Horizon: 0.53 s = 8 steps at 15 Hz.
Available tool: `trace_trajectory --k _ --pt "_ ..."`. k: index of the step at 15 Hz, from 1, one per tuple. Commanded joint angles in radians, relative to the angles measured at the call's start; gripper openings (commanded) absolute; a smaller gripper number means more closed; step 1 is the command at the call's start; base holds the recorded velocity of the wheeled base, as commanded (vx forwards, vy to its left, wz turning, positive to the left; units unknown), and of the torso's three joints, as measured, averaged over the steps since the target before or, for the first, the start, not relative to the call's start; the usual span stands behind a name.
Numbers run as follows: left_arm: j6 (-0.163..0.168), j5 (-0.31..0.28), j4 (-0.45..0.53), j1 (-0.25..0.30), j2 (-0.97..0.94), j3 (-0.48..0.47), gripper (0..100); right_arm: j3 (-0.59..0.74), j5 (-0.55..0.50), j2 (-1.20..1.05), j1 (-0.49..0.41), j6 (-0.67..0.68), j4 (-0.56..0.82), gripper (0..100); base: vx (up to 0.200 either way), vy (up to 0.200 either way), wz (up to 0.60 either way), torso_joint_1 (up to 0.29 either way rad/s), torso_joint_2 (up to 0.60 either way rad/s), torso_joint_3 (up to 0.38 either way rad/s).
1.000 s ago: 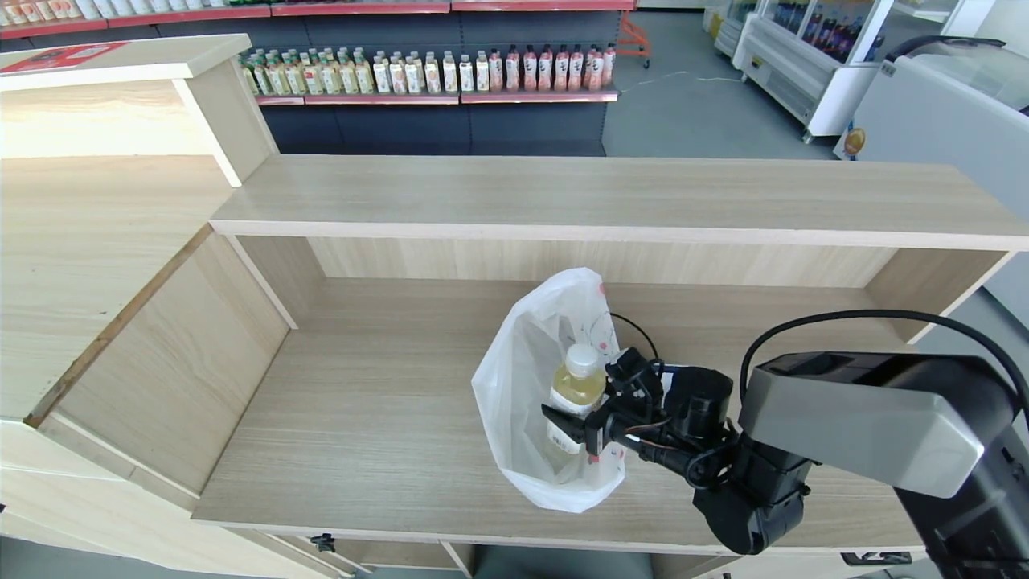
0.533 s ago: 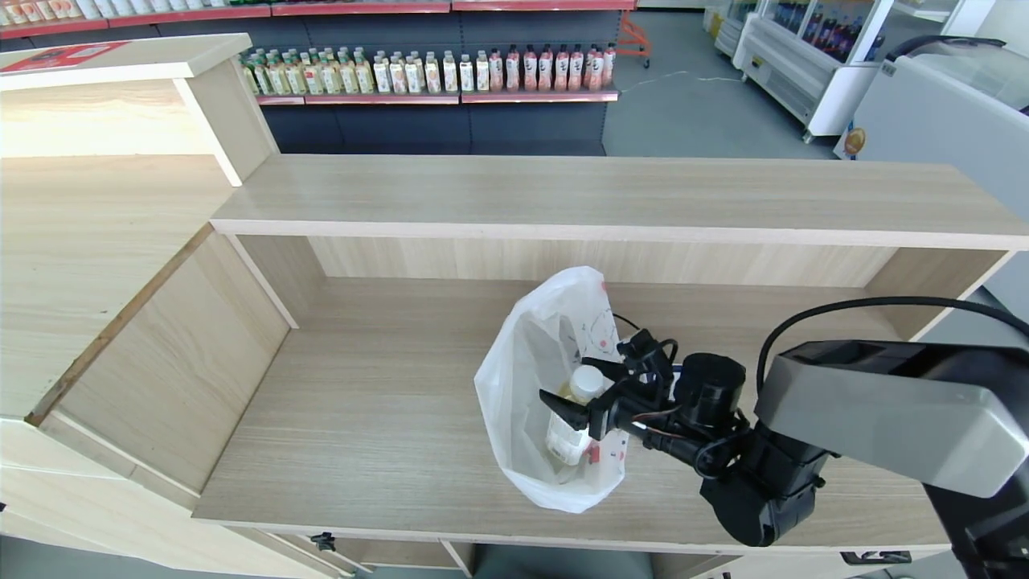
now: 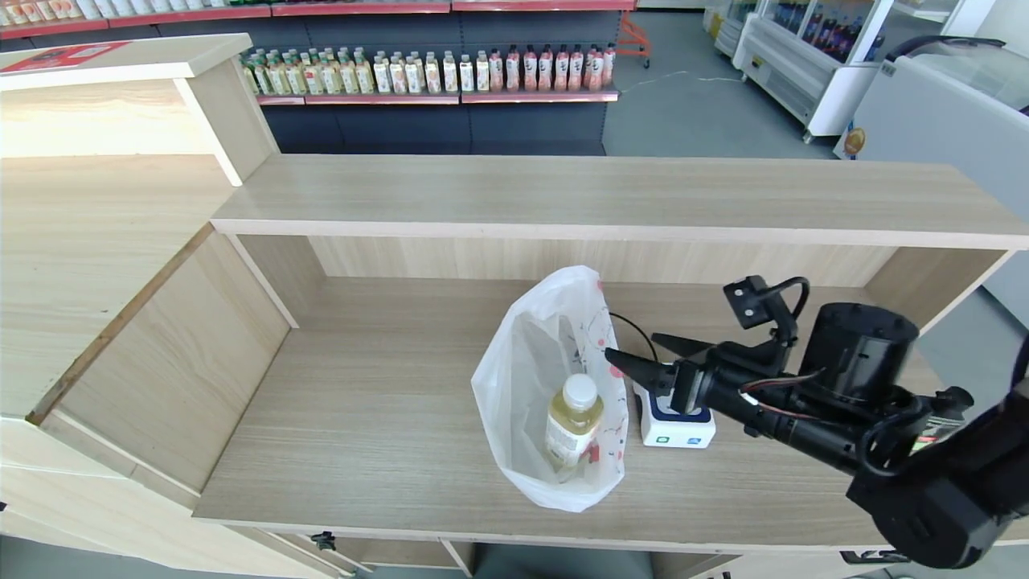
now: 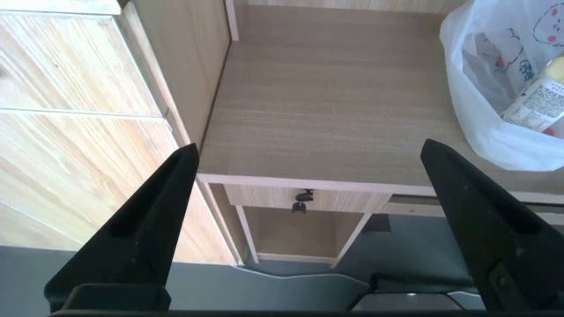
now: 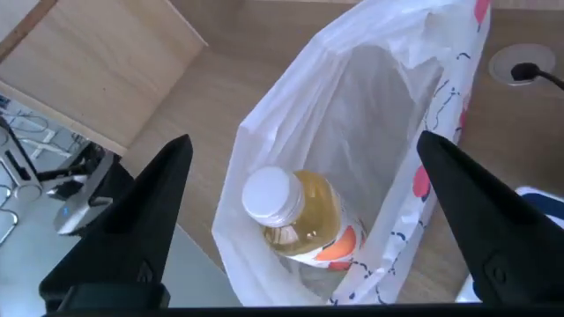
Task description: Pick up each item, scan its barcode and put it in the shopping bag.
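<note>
A bottle of yellow drink with a white cap (image 3: 573,420) stands inside the white plastic shopping bag (image 3: 530,378) on the wooden counter. The right wrist view looks down at the bottle (image 5: 295,216) in the bag (image 5: 370,106). My right gripper (image 3: 647,360) hangs open and empty just right of the bag's rim, above the scanner; its fingers (image 5: 132,229) frame the bag's mouth. My left gripper (image 4: 304,229) is open and empty, high off the counter's front edge, with the bag (image 4: 493,79) to one side.
A small white and blue barcode scanner (image 3: 674,418) sits on the counter right of the bag, its black cable (image 3: 635,330) running behind. A raised wooden ledge (image 3: 611,197) borders the back, a side wall (image 3: 173,354) the left. Shelves of bottles (image 3: 426,72) stand behind.
My right gripper let go of the bottle, which now stands in the bag. The gripper then rose and pulled back to the right, out of the bag, uncovering the scanner.
</note>
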Motion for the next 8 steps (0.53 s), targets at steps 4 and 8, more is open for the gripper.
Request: trace_trajectory --k 4,8 --pt "0.000 0.000 0.000 0.000 0.000 0.000 100 0.227 -0.054 -0.417 -0.347 -0.178 0.274 100 0.000 0.000 0.00 0.000 0.00 0.000" --pt "0.000 0.000 0.000 0.000 0.000 0.000 100 0.339 -0.075 -0.517 -0.523 -0.189 0.332 100 0.000 0.000 0.00 0.000 0.00 0.000"
